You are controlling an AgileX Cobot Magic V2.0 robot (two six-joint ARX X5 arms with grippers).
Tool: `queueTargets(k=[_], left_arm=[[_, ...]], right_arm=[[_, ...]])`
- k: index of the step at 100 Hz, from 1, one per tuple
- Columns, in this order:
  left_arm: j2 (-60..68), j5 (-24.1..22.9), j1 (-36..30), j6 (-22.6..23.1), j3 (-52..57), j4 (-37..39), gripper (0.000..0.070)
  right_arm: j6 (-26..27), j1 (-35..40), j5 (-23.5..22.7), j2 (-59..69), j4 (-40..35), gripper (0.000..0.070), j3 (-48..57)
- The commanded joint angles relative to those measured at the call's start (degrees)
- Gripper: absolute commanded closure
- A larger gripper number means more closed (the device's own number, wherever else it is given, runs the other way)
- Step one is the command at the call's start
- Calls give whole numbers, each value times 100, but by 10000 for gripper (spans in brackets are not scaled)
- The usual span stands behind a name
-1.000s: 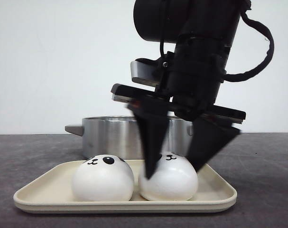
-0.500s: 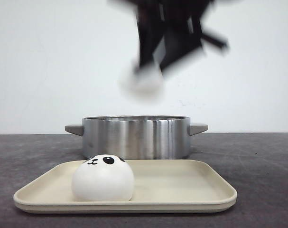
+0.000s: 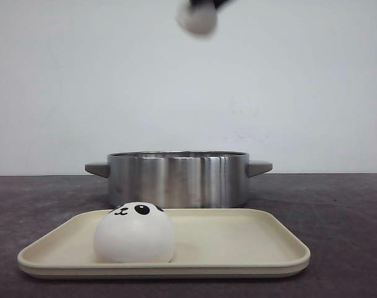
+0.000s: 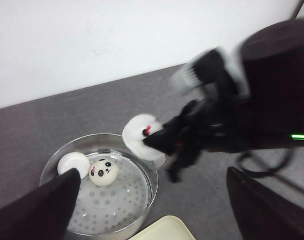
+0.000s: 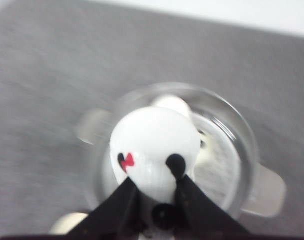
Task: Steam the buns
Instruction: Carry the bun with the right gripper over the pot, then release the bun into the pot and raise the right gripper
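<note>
My right gripper (image 5: 154, 187) is shut on a white panda bun (image 5: 154, 150) and holds it high above the steel pot (image 5: 244, 150). In the front view this bun (image 3: 197, 17) is a blur at the top edge, with the gripper almost out of frame. In the left wrist view the held bun (image 4: 140, 140) hangs over the pot's rim (image 4: 150, 172). Two buns (image 4: 102, 171) (image 4: 72, 163) lie inside the pot. One bun (image 3: 134, 233) sits on the left of the cream tray (image 3: 250, 239). My left gripper (image 4: 152, 215) is open and empty, above the pot's near side.
The pot (image 3: 177, 179) stands behind the tray, with handles on both sides, on a grey table (image 3: 343, 211). A corner of the tray (image 4: 168, 230) shows in the left wrist view. A white wall is behind.
My right gripper closed on the right-hand bun on the tray and lifted it up and back toward the pot. The other tray bun has not moved.
</note>
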Motion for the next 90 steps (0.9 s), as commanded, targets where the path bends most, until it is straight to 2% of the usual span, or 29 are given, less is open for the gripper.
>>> queueTargets(k=[1,32,47,52,61,66,69,90], left_arm=[[13,-26,-63,55,120,42,157],[15,-50,-63,48,120,22,157],[28,-50,-63,46,118,-44,157],[31,-50,-63,31,118,-59,157],[31,-50,-63,28,118,-63,157],[31,-50,-63,28,118,-63,157],[31,-50,-63,28,118,-63,157],[33,-50,-63,28,118,-166,157]], right_arm=[[-170,-101,-52,466,0,694,70],[-168,-398,-734,1895,133,694,70],[-170,-396,-750,2216,127,683,70],[-170,-396,-732,2262,127,598,70],[-170,-398,-732,2269,157,313,70],[-168,-396,-726,2269,192,208,70],[-166,-398,-726,2267,192,187,72],[-175,-470,-737,2240,9,187,107]])
